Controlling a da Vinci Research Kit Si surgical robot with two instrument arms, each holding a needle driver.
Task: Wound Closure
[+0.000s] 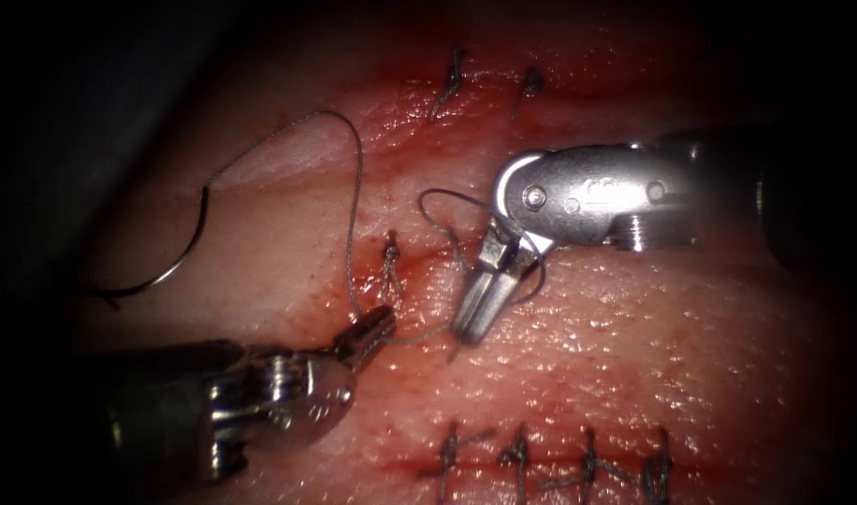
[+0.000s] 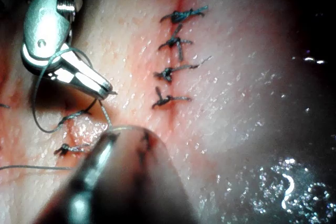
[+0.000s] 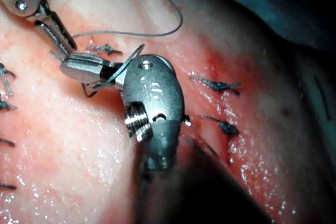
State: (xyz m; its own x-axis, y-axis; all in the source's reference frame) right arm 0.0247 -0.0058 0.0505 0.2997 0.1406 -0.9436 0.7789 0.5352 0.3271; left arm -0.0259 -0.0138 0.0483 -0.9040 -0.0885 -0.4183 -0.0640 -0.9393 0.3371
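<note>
Left tool [image 1: 368, 332] pinches the thread [image 1: 354, 215] just left of right tool [image 1: 475, 313], whose pressed-together jaws have thread looped round. Needle [image 1: 181, 252] lies loose on tissue [image 1: 634, 355], far left, nearer left tool.

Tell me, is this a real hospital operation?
Probably not: it looks like a practice bench. The tissue is a slab bearing knotted stitches. The left tool grips thread, thread loops around the right tool, and the curved needle lies loose.

thread [image 1: 354, 201] loops around right tool [image 1: 475, 309] | needle [image 1: 171, 262] lies apart, left
</note>
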